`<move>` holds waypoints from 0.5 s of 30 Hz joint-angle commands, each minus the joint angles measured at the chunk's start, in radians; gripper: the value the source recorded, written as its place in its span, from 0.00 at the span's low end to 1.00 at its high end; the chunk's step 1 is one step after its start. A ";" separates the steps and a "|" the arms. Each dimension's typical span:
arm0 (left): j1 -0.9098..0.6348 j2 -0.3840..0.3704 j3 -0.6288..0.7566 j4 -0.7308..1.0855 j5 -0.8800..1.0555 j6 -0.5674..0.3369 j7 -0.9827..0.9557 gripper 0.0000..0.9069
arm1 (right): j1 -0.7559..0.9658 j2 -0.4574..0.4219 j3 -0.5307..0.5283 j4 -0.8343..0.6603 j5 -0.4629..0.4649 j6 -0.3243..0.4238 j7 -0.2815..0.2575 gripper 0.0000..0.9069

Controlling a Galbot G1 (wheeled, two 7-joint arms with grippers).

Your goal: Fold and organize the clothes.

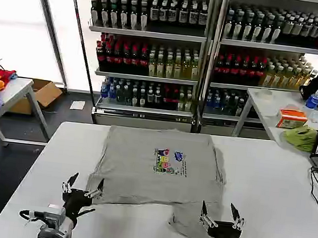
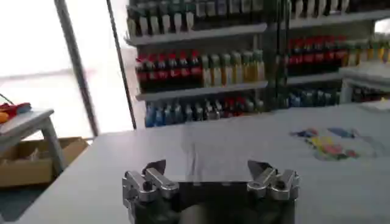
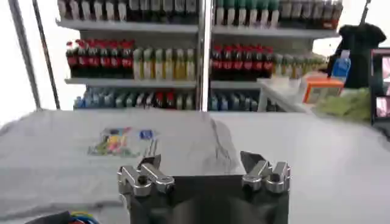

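Honestly, I'm barely into this one. The grey T-shirt lies mostly flat in the middle of the white surface, chest print up, with one sleeve near my right side sticking out toward the near table edge. No proper fold yet as far as I can judge, so basically all the folding and stacking is left. My left end effector hovers at the shirt's near left corner, spread wide and empty. My right end effector hangs over that sleeve, also wide, holding nothing.

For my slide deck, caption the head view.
Grey T-shirt spread on the white table, left tool and right tool open at its near edge.
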State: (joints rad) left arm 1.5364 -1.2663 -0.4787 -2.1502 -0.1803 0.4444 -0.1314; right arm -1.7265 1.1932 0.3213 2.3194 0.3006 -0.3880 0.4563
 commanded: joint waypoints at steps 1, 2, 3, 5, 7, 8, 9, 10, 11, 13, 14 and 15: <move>0.007 0.049 -0.008 0.025 -0.018 0.067 0.005 1.00 | -0.040 -0.010 -0.005 0.002 0.041 -0.019 0.029 1.00; 0.008 0.051 -0.012 0.027 -0.024 0.067 0.005 1.00 | -0.046 -0.011 -0.007 0.004 0.041 -0.022 0.031 1.00; 0.010 0.052 -0.014 0.029 -0.028 0.067 0.004 1.00 | -0.055 -0.012 -0.010 0.006 0.042 -0.026 0.036 1.00; 0.011 0.052 -0.020 0.038 -0.059 0.067 0.003 1.00 | -0.070 -0.016 -0.015 0.011 0.041 -0.030 0.046 1.00; 0.010 0.049 -0.022 0.050 -0.071 0.067 0.000 1.00 | -0.074 -0.017 -0.018 0.008 0.039 -0.029 0.055 1.00; 0.011 0.046 -0.021 0.055 -0.075 0.068 0.000 1.00 | -0.072 -0.017 -0.019 0.004 0.039 -0.028 0.057 1.00; 0.011 0.044 -0.020 0.057 -0.076 0.068 0.000 1.00 | -0.067 -0.015 -0.020 -0.005 0.039 -0.028 0.062 1.00; 0.011 0.040 -0.019 0.058 -0.077 0.068 0.000 1.00 | -0.063 -0.013 -0.021 -0.014 0.039 -0.028 0.065 1.00; 0.010 0.037 -0.018 0.060 -0.077 0.067 0.000 1.00 | -0.060 -0.009 -0.023 -0.021 0.039 -0.027 0.068 1.00; 0.007 0.032 -0.018 0.067 -0.077 0.065 0.000 1.00 | -0.061 -0.005 -0.028 -0.028 0.038 -0.027 0.071 1.00; 0.006 0.031 -0.017 0.070 -0.077 0.065 0.000 1.00 | -0.063 -0.004 -0.032 -0.029 0.037 -0.027 0.073 1.00; 0.006 0.031 -0.017 0.076 -0.076 0.065 -0.001 1.00 | -0.065 -0.001 -0.035 -0.032 0.035 -0.027 0.078 1.00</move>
State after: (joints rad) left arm 1.5416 -1.2372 -0.4939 -2.1030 -0.2325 0.4954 -0.1324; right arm -1.7796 1.1962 0.2872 2.2946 0.3236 -0.4095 0.5206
